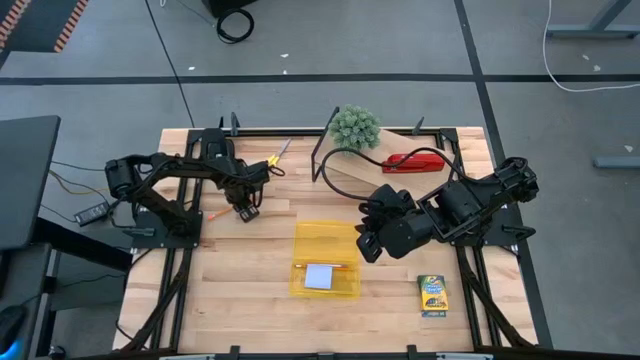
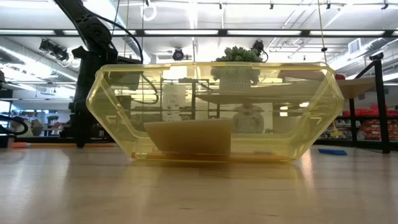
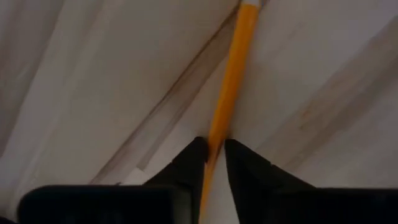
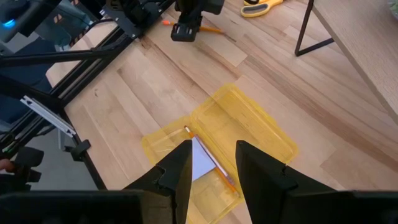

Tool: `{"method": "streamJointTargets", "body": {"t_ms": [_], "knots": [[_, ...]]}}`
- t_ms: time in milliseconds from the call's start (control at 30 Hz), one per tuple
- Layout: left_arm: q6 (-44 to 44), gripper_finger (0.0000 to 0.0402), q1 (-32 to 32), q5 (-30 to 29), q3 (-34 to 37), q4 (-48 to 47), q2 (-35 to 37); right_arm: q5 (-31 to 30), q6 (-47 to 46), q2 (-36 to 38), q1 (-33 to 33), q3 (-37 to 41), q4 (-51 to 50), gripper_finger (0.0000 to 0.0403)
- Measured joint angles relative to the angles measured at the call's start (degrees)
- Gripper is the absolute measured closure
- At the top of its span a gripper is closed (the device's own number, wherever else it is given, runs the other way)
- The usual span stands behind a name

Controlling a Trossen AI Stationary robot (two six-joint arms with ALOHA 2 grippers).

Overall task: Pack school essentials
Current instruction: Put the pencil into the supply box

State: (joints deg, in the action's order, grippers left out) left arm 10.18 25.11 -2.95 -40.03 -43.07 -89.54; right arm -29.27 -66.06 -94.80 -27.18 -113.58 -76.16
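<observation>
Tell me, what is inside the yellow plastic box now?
Inside the yellow plastic box lie a pale blue notepad and an orange pencil beside it. Whether anything lies under the notepad cannot be seen.

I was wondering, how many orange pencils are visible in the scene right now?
2. One pencil lies on the table, between the fingers of the left claw; the other pencil lies inside the yellow box beside the notepad. More may be hidden.
</observation>
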Motion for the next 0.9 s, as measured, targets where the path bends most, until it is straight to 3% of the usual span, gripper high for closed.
{"method": "streamJointTargets", "body": {"t_ms": [200,900], "knots": [[-1.8,0.0364,0.2,0.3,0.0,0.1,-0.1,0.0,0.0,0.0,0.0,0.0,0.0,0.0273],[-2.1,0.0386,0.2,0.2,0.1,0.1,-0.1,0.0,-1.4,0.0,0.0,0.0,0.0,0.0273]]}}
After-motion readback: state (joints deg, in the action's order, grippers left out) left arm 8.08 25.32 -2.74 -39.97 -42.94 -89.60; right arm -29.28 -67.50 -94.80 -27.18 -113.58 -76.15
